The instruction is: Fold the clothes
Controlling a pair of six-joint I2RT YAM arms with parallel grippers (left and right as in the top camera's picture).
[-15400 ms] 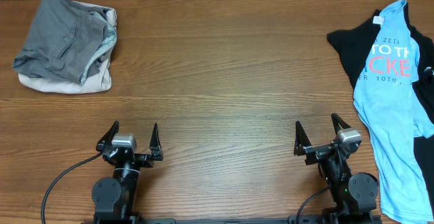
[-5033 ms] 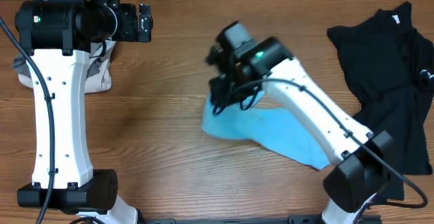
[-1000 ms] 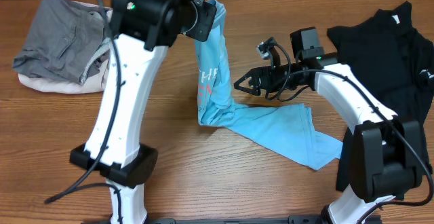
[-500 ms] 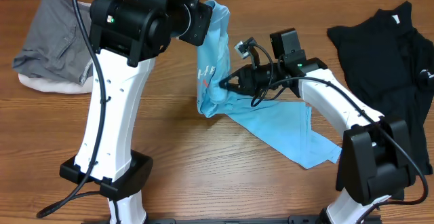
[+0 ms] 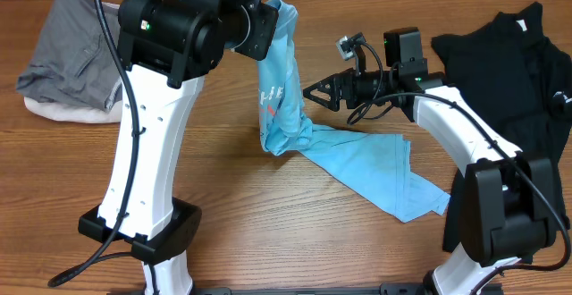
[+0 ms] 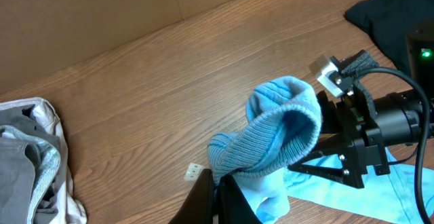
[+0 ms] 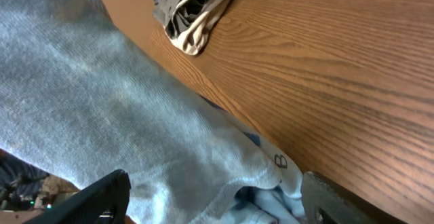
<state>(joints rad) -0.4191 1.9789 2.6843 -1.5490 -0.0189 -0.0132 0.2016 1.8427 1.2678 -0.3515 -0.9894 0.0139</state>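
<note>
Cloth of the light blue T-shirt [image 5: 357, 156] hangs from our left hand [image 6: 215, 183], which pinches the collar [image 6: 285, 108] high above the table [image 5: 357, 241]. The lower part trails along the wood toward the right arm. Our right hand [image 5: 313, 90] is spread, its fingertips pointing at the hanging part, just beside it. We judge it the nearer hand for the next grasp.

Wood-grain tabletop [image 5: 313, 241]
Grain runs left to right; a plain tan wall [image 6: 102, 7] stands behind it, upper left.
</note>
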